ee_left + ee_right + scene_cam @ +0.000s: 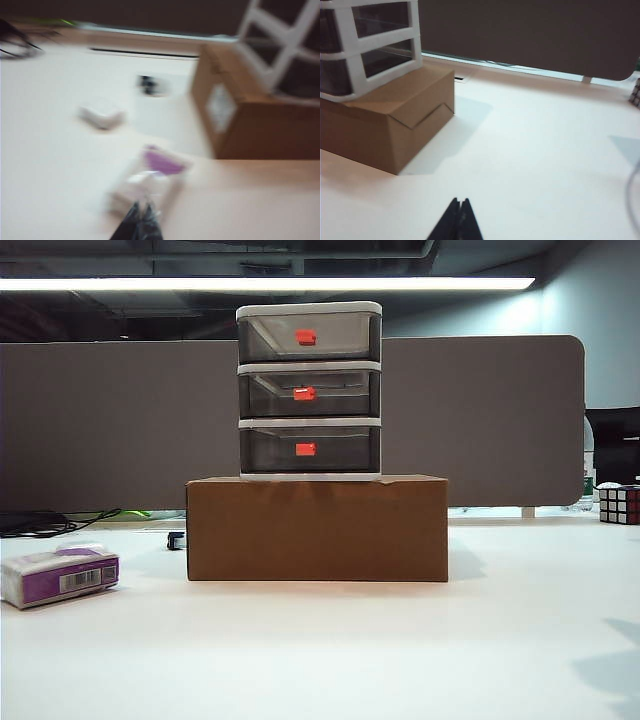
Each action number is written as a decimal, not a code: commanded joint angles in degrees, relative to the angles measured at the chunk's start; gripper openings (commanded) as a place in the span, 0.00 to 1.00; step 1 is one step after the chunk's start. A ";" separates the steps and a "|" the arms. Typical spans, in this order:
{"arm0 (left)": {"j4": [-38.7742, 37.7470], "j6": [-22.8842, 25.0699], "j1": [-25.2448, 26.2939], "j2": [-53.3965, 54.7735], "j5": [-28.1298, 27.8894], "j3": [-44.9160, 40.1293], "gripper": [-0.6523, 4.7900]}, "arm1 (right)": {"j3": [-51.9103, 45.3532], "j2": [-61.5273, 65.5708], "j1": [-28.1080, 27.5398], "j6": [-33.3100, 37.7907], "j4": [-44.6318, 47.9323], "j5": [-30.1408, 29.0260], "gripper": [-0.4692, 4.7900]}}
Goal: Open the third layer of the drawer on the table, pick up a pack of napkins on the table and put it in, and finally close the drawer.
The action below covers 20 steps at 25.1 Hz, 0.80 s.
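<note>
The drawer (pixel 309 390) stands on a brown cardboard box (pixel 316 528) at the middle back of the table (pixel 400 650). All three trays are pushed in; the third layer (pixel 309 450) is the lowest, with a red-orange handle (pixel 305 449). The pack of napkins (pixel 61 575), purple and white with a barcode, lies at the left of the table. In the blurred left wrist view the pack of napkins (pixel 150 180) lies just ahead of my left gripper (pixel 142 207), which is shut and empty. My right gripper (pixel 460 201) is shut and empty above bare table, with the drawer (pixel 367 45) off to one side. Neither gripper shows in the exterior view.
A small white rounded case (pixel 101 115) and a small dark object (pixel 148 85) lie on the table left of the box. A cube puzzle (pixel 619 504) sits at the far right edge. A dark partition (pixel 480 420) runs along the back. Black cables (pixel 40 523) lie at back left.
</note>
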 commanded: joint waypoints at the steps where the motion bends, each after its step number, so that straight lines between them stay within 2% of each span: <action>1: 2.08 -16.50 -0.77 0.11 15.45 0.20 0.11 | -0.35 -0.11 0.13 12.98 0.83 -9.38 0.08; 3: 4.39 -18.86 -2.71 0.11 21.64 0.20 0.11 | -0.37 -0.11 0.17 17.97 0.83 -19.41 0.08; 4: 5.53 -19.82 -3.48 0.11 21.57 0.20 0.11 | -0.37 -0.11 0.17 17.94 0.87 -22.45 0.08; 5: 6.95 -21.40 -4.31 0.11 20.61 0.20 0.12 | -0.37 -0.11 0.17 17.97 1.05 -23.87 0.08; 7: 10.82 -26.64 -6.40 0.11 14.91 0.20 0.19 | -0.37 -0.11 0.17 18.08 1.68 -25.11 0.08; 10: 12.39 -30.53 -9.35 0.13 7.02 0.20 0.19 | -0.37 -0.11 0.15 20.63 2.49 -24.92 0.08; 13: 12.15 -27.67 -14.47 0.74 7.04 0.22 0.19 | -0.33 -0.11 0.20 25.70 5.35 -25.16 0.08; 15: 12.68 -24.39 -18.64 1.51 4.04 0.22 0.19 | -0.07 -0.11 0.42 26.58 6.19 -25.16 0.08; 18: 15.02 -20.55 -25.81 3.13 -5.31 0.20 0.23 | 0.72 0.15 1.70 26.34 6.36 -24.65 0.08; 20: 20.87 -15.93 -35.04 7.50 -15.37 0.20 0.28 | 1.77 0.28 3.72 25.99 6.29 -22.86 0.08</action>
